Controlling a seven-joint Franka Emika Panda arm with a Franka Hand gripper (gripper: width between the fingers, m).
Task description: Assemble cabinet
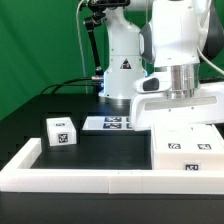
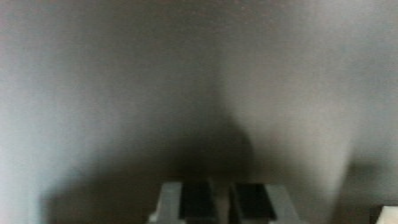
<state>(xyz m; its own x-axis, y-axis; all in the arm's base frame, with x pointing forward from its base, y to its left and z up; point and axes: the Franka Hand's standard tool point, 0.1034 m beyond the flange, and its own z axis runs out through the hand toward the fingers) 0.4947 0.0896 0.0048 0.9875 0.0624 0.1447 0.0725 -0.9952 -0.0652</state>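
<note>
Just under pincer (image 2: 224, 203): cabinet (image 1: 188, 148) (close).

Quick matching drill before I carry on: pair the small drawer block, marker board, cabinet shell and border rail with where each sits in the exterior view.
Things:
1. small drawer block
2. marker board
3. cabinet shell
4. border rail

Places:
A. along the near edge of the scene
B. exterior view's right, under the arm
C. exterior view's left, on the black mat
D. middle, just in front of the robot's base

Pairs: 1-C; 2-D; 3-B; 4-A
</note>
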